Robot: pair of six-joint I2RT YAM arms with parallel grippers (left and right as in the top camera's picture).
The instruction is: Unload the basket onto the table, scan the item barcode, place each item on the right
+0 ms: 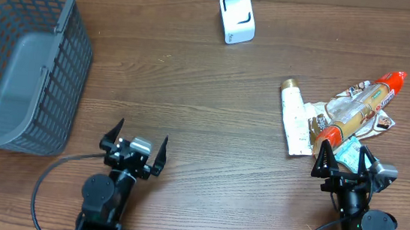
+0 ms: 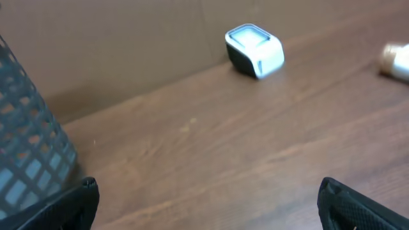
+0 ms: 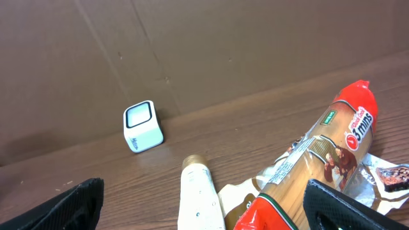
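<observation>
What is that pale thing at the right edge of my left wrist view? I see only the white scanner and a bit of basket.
Observer: It is the gold cap of a white tube, which lies flat on the table in the overhead view.
Operator: Anything else near it?
Observer: A long packet with red ends lies aslant beside the tube, on top of some smaller wrappers.
Operator: And the right arm?
Observer: The right pincer stands open at the near side of that pile, holding nothing.
</observation>
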